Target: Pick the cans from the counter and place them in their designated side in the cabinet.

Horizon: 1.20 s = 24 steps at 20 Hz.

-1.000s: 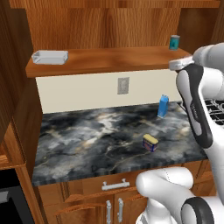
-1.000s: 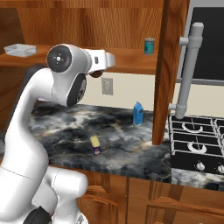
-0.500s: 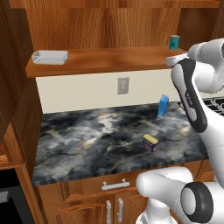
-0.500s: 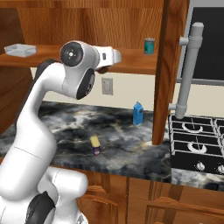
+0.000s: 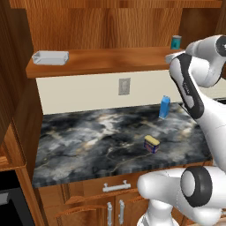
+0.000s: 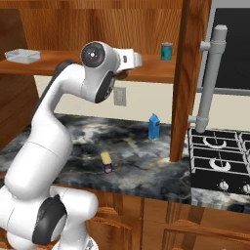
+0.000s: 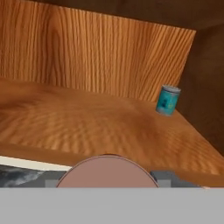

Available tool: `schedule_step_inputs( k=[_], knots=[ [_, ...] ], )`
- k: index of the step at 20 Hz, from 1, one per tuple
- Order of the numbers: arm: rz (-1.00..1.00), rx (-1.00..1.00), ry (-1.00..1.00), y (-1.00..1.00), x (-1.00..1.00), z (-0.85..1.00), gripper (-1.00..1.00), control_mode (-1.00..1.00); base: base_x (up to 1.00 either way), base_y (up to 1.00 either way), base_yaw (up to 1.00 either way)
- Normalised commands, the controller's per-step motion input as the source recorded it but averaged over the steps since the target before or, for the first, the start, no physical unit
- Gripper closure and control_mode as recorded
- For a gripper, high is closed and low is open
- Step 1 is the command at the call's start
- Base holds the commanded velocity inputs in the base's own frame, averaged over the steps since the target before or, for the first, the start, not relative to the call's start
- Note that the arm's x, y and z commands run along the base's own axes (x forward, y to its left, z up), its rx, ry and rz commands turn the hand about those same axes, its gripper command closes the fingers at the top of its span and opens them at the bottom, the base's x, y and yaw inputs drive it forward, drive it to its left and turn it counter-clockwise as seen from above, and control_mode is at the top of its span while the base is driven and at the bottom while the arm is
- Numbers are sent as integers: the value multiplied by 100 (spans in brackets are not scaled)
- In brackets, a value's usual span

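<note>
Red can [image 7: 106, 171] is sitting in the gripper [image 6: 133, 59], fingers clamped on it, at the cabinet [image 5: 110, 59] shelf edge. Blue can [image 5: 151, 144] is resting on the counter [image 5: 88, 137]. Teal can [image 7: 168, 100] is standing on the shelf.

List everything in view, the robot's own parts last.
cabinet shelf: one, reddish-brown wood, above the counter
teal can: one, teal, upright at the shelf's right back
tray: one, pale grey, at the shelf's left end
counter: one, dark marbled
blue can: one, blue with a yellow top, on the counter
blue carton: one, upright at the counter's back
wall outlet: one, grey
stove: one, black, right of the counter
red can: one, held at the shelf's front edge
arm: white
gripper: closed on the red can
</note>
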Motion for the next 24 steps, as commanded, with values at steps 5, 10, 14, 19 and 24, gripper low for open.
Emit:
schedule_step_inputs(
  k=[5, 10, 14, 19, 24],
  knots=[
    [0, 0, 8, -10, 39, 0, 100, -100, 0, 0, 0],
    [0, 0, 6, -12, 35, 0, 100, -100, 0, 0, 0],
    [0, 0, 2, -8, 33, -6, 100, -100, 0, 0, 0],
    [0, 0, 0, -6, 34, -13, 100, -100, 0, 0, 0],
    [0, 0, 0, -7, 37, -11, 100, -100, 0, 0, 0]
  ],
)
